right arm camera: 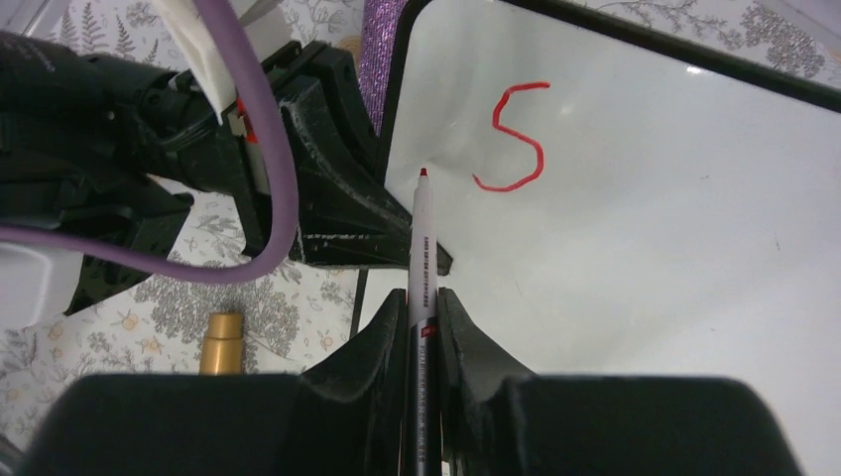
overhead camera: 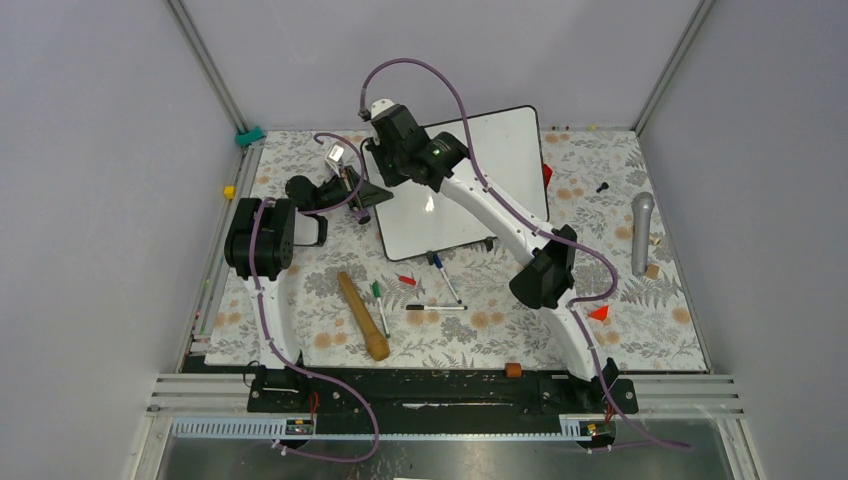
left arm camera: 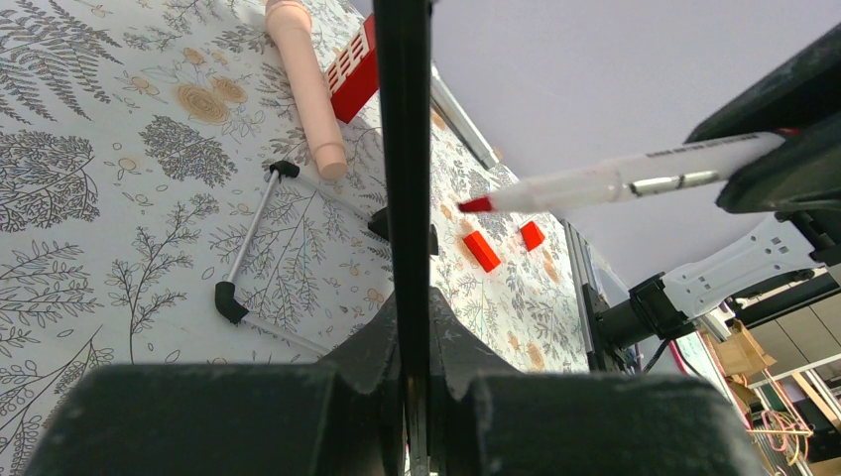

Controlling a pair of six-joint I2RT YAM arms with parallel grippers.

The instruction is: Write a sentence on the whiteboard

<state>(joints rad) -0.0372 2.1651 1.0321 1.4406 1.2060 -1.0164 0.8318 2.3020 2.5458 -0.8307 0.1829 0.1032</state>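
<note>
The whiteboard [overhead camera: 485, 175] lies tilted at the table's middle back. My left gripper [overhead camera: 366, 196] is shut on its left edge; in the left wrist view the black frame [left arm camera: 402, 149] runs straight up between the jaws of that gripper [left arm camera: 409, 309]. My right gripper [right arm camera: 423, 297] is shut on a red-tipped marker [right arm camera: 422, 243] and hangs over the board's top left corner [overhead camera: 392, 135]. The marker's tip sits just left of a single red letter "S" [right arm camera: 516, 139], the only part of the sentence showing on the whiteboard [right arm camera: 645, 248]. The marker [left arm camera: 595, 183] also shows in the left wrist view.
On the flowered cloth in front of the board lie a wooden pestle [overhead camera: 362, 315], a green marker [overhead camera: 378, 295], two more markers [overhead camera: 437, 307] and a red cap [overhead camera: 406, 279]. A grey microphone [overhead camera: 641, 230] lies at the right. The enclosure walls stand close on both sides.
</note>
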